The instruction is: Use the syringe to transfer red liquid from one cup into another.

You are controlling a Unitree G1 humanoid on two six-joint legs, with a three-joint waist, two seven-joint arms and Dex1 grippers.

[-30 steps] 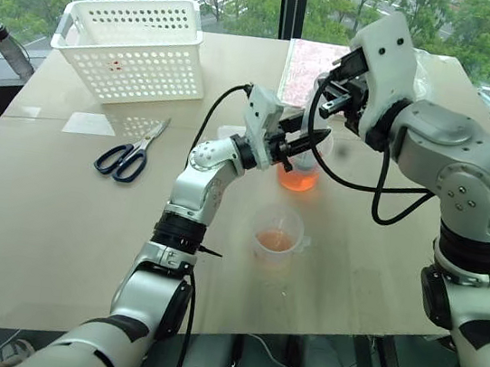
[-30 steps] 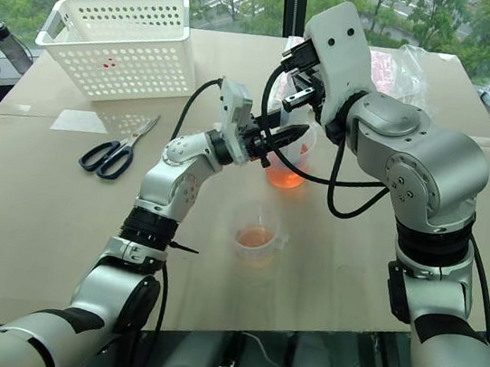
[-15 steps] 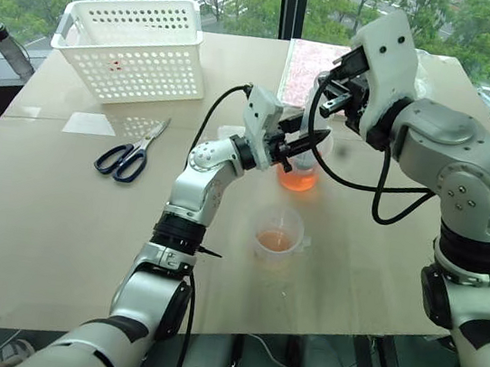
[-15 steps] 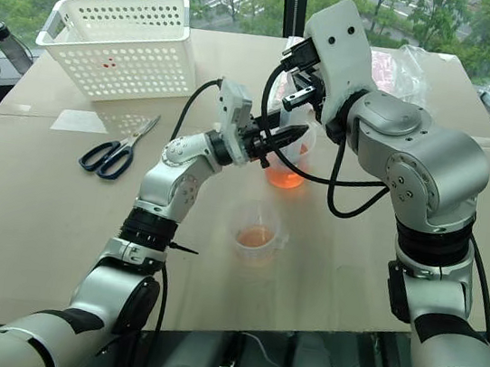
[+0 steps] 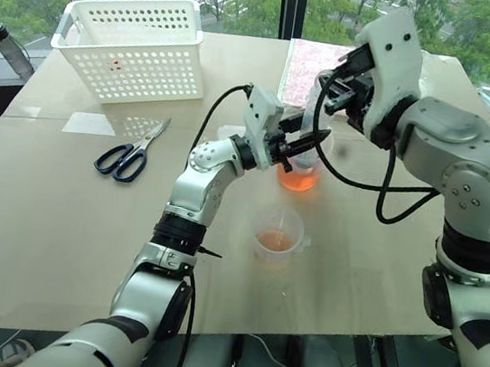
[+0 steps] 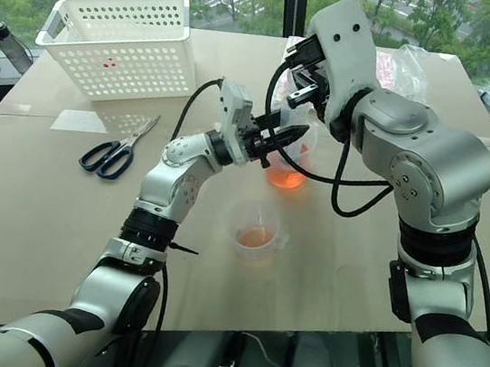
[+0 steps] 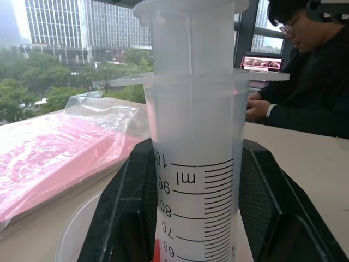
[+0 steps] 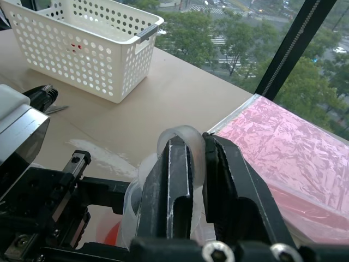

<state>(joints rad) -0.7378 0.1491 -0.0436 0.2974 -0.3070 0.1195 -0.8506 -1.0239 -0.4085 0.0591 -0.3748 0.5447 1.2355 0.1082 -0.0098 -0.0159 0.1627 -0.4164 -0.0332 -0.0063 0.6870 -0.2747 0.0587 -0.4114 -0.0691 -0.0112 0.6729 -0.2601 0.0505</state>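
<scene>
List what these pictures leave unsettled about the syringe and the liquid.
- Syringe tip: cut off at the left wrist view's edge; behind the left claw in the head views.
- Plunger ring: the right claw's fingers cover part of it.
- Red liquid inside the barrel: cannot tell.

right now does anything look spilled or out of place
Nothing stands out. The syringe stands upright in the taller beaker, the shorter cup sits upright with red liquid inside, no puddle visible.

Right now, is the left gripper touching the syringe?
Touching. The left wrist view shows the left gripper with both black fingers pressed against the sides of the syringe barrel.
</scene>
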